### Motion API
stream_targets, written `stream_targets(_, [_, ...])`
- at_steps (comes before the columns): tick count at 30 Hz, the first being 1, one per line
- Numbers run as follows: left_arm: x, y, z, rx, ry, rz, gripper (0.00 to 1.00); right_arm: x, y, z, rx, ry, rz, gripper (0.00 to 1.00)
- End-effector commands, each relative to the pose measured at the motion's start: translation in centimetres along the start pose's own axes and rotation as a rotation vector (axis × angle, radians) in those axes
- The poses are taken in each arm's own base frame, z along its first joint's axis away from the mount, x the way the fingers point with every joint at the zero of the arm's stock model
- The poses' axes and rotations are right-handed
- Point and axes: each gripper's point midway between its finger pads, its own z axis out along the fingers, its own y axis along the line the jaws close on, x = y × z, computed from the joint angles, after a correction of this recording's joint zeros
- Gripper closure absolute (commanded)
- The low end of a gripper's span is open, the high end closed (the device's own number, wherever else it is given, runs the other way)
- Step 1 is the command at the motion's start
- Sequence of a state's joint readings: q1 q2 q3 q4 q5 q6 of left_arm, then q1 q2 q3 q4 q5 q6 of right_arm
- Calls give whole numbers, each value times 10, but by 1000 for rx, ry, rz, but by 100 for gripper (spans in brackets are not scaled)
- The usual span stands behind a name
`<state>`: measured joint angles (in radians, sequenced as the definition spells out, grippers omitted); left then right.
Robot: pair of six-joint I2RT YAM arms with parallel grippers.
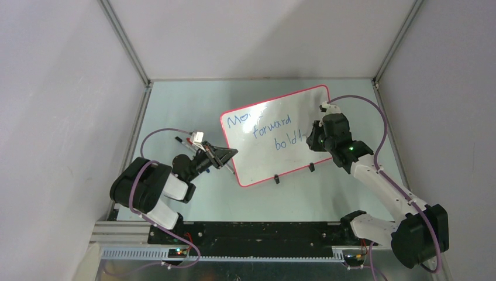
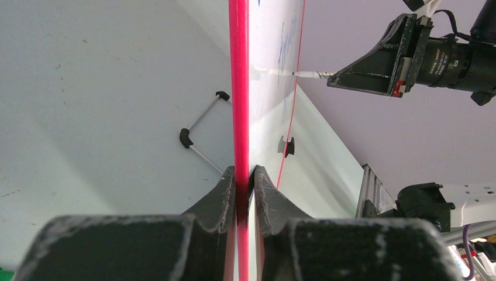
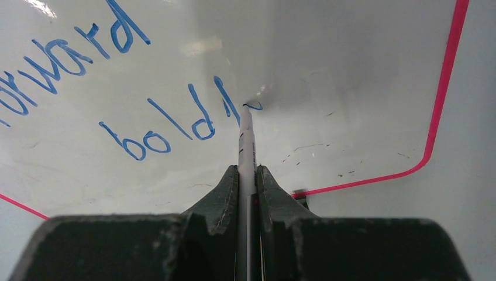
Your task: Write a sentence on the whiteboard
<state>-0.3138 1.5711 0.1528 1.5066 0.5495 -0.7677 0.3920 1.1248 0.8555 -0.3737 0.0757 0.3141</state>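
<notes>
My table point(image 1: 175, 105) carries the whiteboard point(image 1: 266, 164) at its centre. My left gripper point(image 2: 244, 172), fingers nearly together, pinches the board's red left edge. My right gripper point(image 3: 248, 170) is clamped tight on a marker point(image 3: 246, 134), whose tip touches the board just after the blue sentence point(image 1: 272, 130), written through "boldl".

A robotics lab test cell is indicated: a pale tabletop point(image 1: 175, 105) is boxed in by plain white panels point(image 1: 52, 88) held in aluminium corner posts point(image 1: 126, 44), and a left arm point(image 1: 155, 190) and right arm point(image 1: 380, 181), trailed by purple cables point(image 1: 383, 126), are bolted to a black base rail point(image 1: 251, 234)
</notes>
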Motion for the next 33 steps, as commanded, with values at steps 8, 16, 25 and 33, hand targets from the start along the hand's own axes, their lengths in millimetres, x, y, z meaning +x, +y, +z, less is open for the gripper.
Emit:
stream_targets(8, [-9,1,2,1,-36,84,100,-23,-1,0,16,-55,15,100])
stream_targets(16, [-8,1,2,0,-35,83,100,-13,-8,0,50,-17,17,100])
stream_targets(25, [-8,1,2,0,-36,84,100,-7,-11,0,56,-9,14,100])
stream_targets(33, [-9,1,2,2,-37,85,100,-15,-15,4,65,-26,38,100])
